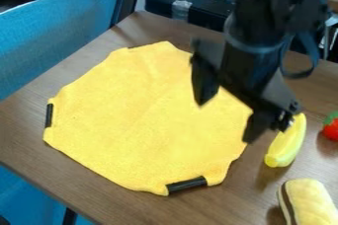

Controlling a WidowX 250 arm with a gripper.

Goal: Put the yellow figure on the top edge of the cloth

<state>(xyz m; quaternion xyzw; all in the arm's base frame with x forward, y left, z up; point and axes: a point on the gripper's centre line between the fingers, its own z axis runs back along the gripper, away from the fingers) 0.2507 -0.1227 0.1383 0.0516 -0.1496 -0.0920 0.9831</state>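
My gripper (226,123) gapes wide above the yellow cloth (142,125); swinging low toward that striped yellow toy (308,203), I could clip the banana (286,143)!

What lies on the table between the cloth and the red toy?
The banana lies between the cloth and the red toy, as the camera view shows, with bare wood between banana and red toy.

Soft, fairly bright light falls across the cloth (145,120), with diffuse shadows on the brown table (132,204).
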